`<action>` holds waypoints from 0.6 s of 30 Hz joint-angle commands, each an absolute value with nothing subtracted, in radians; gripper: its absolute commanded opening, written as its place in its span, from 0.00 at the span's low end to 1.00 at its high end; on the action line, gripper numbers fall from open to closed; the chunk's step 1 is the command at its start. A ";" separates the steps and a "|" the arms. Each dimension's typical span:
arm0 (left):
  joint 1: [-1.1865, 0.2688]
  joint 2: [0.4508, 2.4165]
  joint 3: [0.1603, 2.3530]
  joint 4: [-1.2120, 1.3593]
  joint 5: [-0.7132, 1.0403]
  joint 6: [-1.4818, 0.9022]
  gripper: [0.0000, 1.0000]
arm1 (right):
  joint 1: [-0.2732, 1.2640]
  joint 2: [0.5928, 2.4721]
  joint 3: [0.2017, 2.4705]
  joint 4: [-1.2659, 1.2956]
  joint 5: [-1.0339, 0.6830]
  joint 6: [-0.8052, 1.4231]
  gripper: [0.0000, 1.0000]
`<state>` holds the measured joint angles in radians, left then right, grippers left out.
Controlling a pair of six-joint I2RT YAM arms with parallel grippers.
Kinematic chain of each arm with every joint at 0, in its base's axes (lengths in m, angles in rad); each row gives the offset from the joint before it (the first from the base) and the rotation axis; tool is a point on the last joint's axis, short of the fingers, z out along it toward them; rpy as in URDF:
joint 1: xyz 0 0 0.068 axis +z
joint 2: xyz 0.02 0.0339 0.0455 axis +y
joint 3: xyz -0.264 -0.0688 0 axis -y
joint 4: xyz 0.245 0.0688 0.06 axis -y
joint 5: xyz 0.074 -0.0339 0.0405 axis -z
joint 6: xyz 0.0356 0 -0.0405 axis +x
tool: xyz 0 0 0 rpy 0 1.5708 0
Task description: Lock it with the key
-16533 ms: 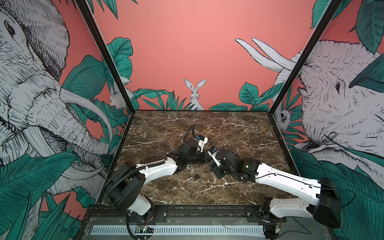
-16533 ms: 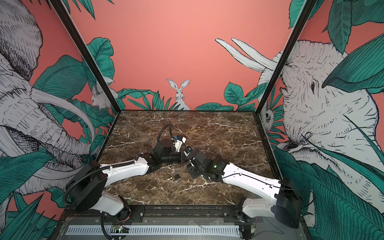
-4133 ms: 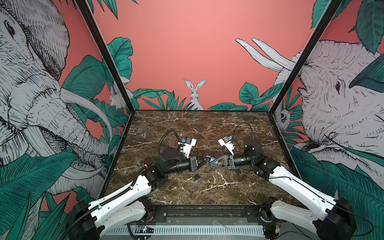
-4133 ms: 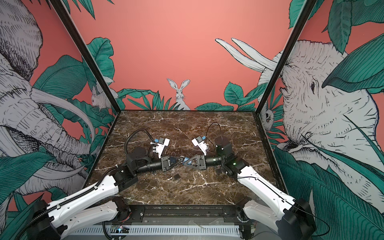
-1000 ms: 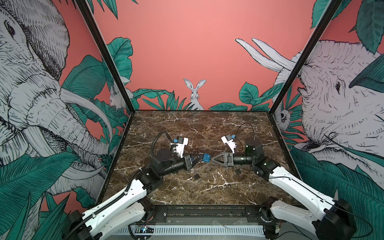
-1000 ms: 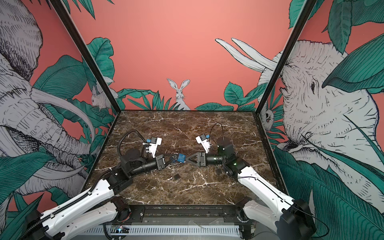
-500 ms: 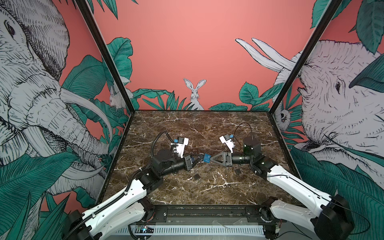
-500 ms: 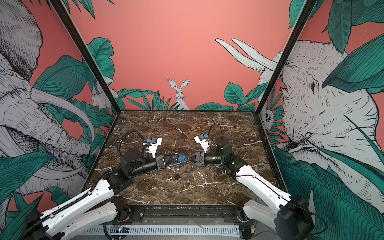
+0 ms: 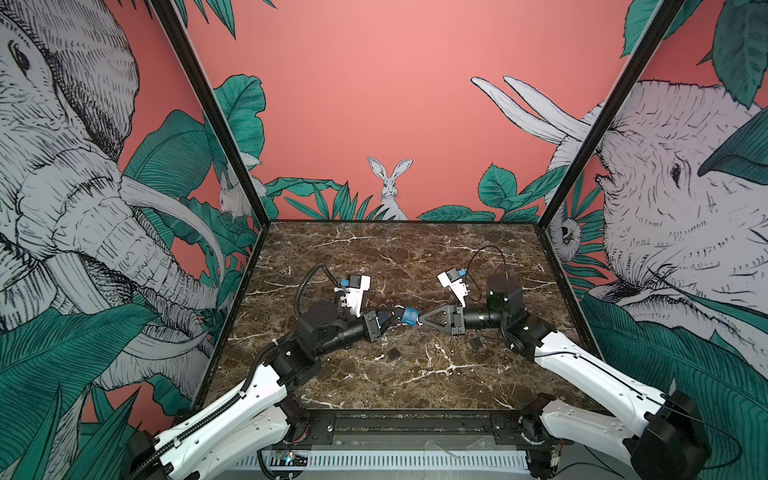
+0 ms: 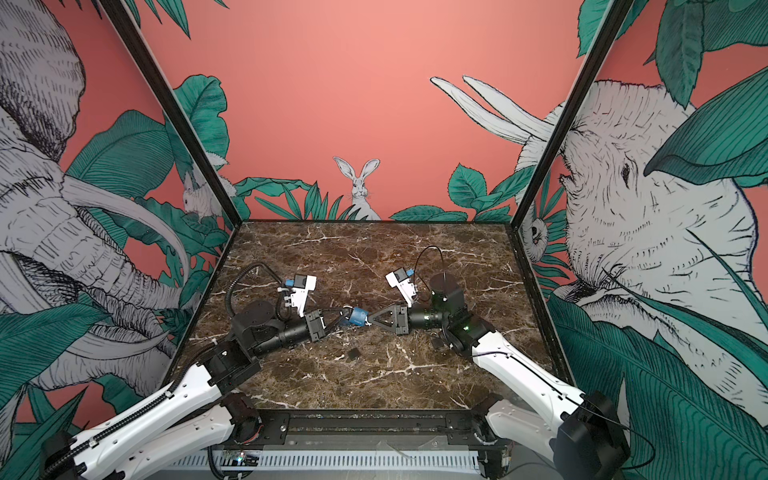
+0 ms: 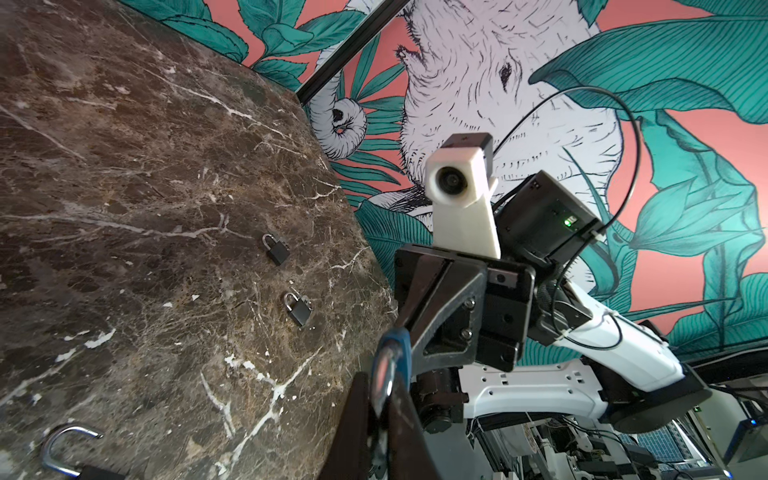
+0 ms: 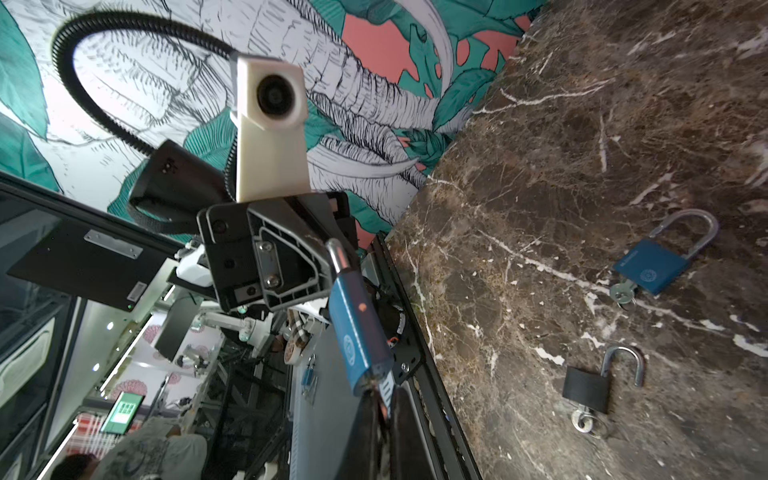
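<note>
- the left gripper point(image 9: 392, 320) is clamped tight on the steel shackle point(image 12: 337, 253) of the blue padlock point(image 12: 357, 328) and holds it up off the table point(image 9: 374, 257), over the middle of the marble.
- the right gripper point(image 9: 422, 319) points straight at the left one. its fingers are pressed fully together at the base end of the blue body, opposite the shackle. whether a key sits between the tips is too small and too hidden to tell.
- the blue padlock spans the gap between the two grippers in both top views point(image 10: 356, 316), lying roughly level, with its shackle end toward the left arm and its base toward the right arm.
- in the left wrist view the lock shows edge-on point(image 11: 392, 347), with the shackle running down between that gripper's dark fingers.
- the other blue lock point(image 12: 650, 268) lies flat on the marble with a key point(image 12: 621, 293) in its base.
- near it lies a black padlock point(image 12: 586, 388) with its shackle swung open and a key ring at its base. it shows in a top view as a small dark square point(image 9: 393, 353) in front of the two grippers.
- two small black padlocks point(image 11: 276, 250) point(image 11: 298, 310) lie flat and apart from each other on the right arm's side of the table. one of them shows in a top view point(image 9: 475, 341), just beside the right arm's wrist.
</note>
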<state>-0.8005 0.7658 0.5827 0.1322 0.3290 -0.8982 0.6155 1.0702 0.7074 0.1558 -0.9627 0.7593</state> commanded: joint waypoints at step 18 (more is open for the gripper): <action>-0.718 0.698 0.635 0.111 0.312 -0.874 0.00 | 0.567 0.975 0.650 0.126 -0.949 0.771 0.00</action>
<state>-0.7532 0.7238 0.5900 0.0948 0.3782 -0.8963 0.5980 1.0092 0.6708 0.1623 -0.9531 0.7635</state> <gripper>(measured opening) 0.093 0.048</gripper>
